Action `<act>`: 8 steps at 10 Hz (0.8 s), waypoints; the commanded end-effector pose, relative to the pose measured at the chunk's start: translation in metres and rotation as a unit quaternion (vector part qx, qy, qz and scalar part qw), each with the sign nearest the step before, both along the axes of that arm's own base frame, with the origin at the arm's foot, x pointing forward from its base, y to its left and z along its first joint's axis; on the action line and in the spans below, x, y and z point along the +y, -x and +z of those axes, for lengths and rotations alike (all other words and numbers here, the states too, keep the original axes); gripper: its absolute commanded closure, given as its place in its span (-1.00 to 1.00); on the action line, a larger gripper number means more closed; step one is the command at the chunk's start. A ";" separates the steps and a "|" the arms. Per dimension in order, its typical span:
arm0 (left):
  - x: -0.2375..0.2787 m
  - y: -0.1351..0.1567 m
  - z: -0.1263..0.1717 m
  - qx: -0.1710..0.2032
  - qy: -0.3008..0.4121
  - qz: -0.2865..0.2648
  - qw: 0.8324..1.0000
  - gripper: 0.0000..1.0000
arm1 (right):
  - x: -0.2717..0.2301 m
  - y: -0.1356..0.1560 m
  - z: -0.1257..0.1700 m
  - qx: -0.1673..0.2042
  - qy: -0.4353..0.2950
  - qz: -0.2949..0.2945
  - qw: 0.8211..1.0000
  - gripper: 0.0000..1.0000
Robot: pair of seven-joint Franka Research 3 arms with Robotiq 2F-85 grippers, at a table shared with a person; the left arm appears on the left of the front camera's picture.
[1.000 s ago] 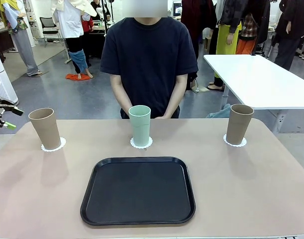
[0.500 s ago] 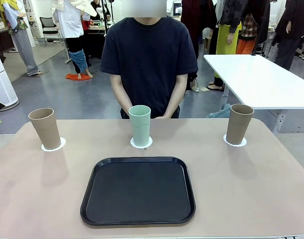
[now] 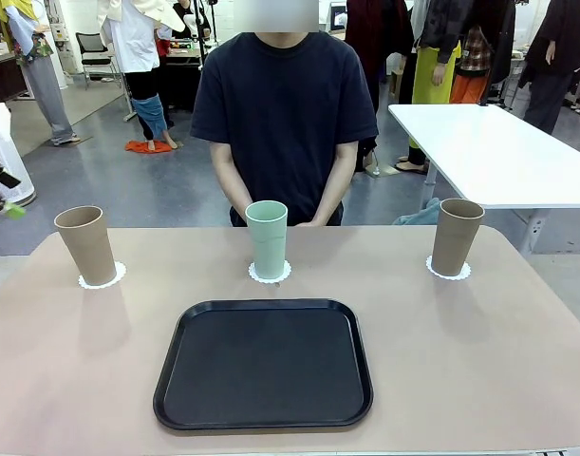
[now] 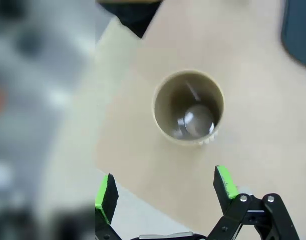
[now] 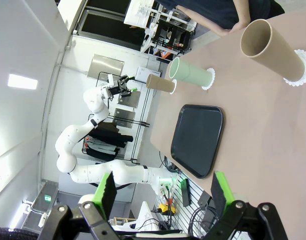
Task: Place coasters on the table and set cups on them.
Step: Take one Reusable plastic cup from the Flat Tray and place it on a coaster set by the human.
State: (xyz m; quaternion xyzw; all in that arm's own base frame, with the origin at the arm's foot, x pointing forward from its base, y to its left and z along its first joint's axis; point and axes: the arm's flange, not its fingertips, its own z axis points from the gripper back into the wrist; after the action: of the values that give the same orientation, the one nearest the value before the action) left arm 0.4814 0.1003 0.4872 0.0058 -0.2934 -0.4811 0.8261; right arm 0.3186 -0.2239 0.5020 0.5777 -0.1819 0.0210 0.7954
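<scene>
Beige and wide, the surface has a black tray lying on its near middle, and I tell every place from that tray.

Behind the tray's far edge stands the mint green cup, upright on a white coaster. Far off to the tray's left stands a tan cup on its own coaster, near the surface's left corner. Far off to the tray's right stands the other tan cup on a third coaster. All three cups stand well apart from each other and from the tray. A person in a dark shirt stands behind the green cup.

The left tool is wide open and holds nothing. In its own view it hangs high above the left tan cup, looking down into it, with the cup beyond its fingertips and not between them. It is not touching the cup.

The right tool is wide open too, with nothing in it. In its view the right tan cup lies far beyond its fingers, the tray nearer the middle.
</scene>
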 end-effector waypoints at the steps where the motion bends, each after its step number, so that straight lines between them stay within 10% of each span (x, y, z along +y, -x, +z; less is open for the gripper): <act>1: -0.032 0.000 -0.020 -0.019 0.019 0.114 0.993 -1.00 | -0.001 0.000 0.001 -0.007 -0.005 0.002 1.000 -1.00; 8: -0.046 0.036 0.004 0.051 0.027 0.136 0.989 -1.00 | -0.001 0.000 0.001 -0.007 -0.005 0.002 1.000 -1.00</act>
State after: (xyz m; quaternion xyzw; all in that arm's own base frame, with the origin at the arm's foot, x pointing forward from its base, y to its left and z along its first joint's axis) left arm 0.4620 0.0541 0.4878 0.0048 -0.2923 -0.3431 0.8927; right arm 0.3186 -0.2239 0.5020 0.5777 -0.1820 0.0211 0.7954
